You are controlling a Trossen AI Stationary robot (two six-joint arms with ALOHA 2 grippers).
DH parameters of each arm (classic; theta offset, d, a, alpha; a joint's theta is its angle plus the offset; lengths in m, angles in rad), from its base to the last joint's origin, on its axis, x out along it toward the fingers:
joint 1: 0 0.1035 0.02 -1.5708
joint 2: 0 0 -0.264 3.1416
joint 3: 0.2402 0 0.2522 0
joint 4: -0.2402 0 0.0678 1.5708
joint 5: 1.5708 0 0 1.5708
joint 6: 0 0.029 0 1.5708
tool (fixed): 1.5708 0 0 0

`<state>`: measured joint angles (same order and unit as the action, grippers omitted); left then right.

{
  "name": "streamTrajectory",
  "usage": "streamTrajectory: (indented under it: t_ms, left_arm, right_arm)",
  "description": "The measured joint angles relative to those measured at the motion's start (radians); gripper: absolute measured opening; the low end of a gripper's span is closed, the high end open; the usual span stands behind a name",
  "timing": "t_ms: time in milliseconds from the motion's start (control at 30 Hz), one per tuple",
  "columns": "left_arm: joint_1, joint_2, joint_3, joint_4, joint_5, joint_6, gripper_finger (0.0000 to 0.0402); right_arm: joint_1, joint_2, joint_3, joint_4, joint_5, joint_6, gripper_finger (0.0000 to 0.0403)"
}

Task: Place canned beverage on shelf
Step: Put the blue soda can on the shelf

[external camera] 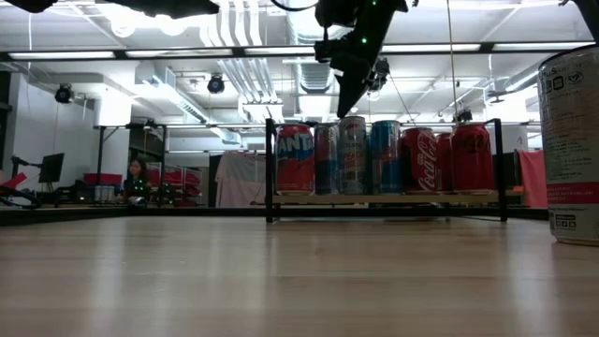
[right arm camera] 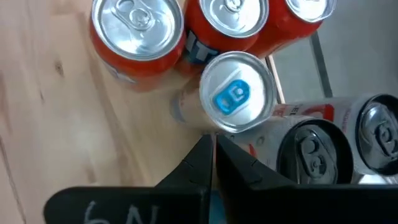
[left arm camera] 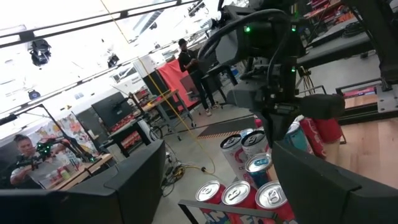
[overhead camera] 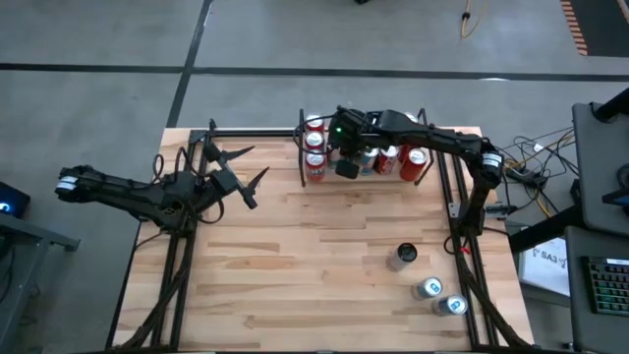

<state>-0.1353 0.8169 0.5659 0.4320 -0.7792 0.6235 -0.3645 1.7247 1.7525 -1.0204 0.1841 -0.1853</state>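
Near edge of the counter [overhead camera: 295,285], right side: three loose cans stand upright, a dark-topped can [overhead camera: 404,255] and two blue-tabbed cans [overhead camera: 440,297] just beyond it toward the corner. None is held. Long axis of each is vertical, so a grasp would likely come from above or level from the side.

Mid-counter, left: the left gripper [overhead camera: 239,172] hangs over bare wood, jaws apart, nothing between them. It is well apart from every can.

Far edge: the shelf [external camera: 384,198] carries a row of upright cans. The right gripper [overhead camera: 346,157] hovers above that row, jaws pressed together on nothing. In its wrist view a silver can with a blue tab [right arm camera: 236,99] stands directly below the fingertips [right arm camera: 202,163], among the red ones.

Judgement: this can looks delivered. The remaining cans lie nearward of the right jaws, on that arm's own side; the right arm is clearly nearer to them than the left.
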Motion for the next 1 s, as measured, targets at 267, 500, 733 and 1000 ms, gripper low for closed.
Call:
streamTrajectory:
  t_ms: [267, 500, 733, 1000]
  left_arm:
    - [0.0, 0.0, 0.0, 0.0, 0.0, 0.0, 0.0278]
    - [0.0, 0.0, 0.0, 0.0, 0.0, 0.0, 0.0278]
    - [0.0, 0.0, 0.0, 0.0, 0.0, 0.0, 0.0278]
    - [0.0, 0.0, 0.0, 0.0, 0.0, 0.0, 0.0278]
  right_arm:
    - [-0.005, 0.034, -0.004, 0.044, 0.0, -0.023, 0.0009]
    - [-0.007, 0.055, -0.005, 0.065, 0.057, -0.066, 0.0009]
    - [-0.002, 0.036, 0.012, 0.113, 0.075, -0.046, 0.0009]
    - [-0.003, 0.074, 0.008, 0.267, 0.072, -0.061, 0.0009]
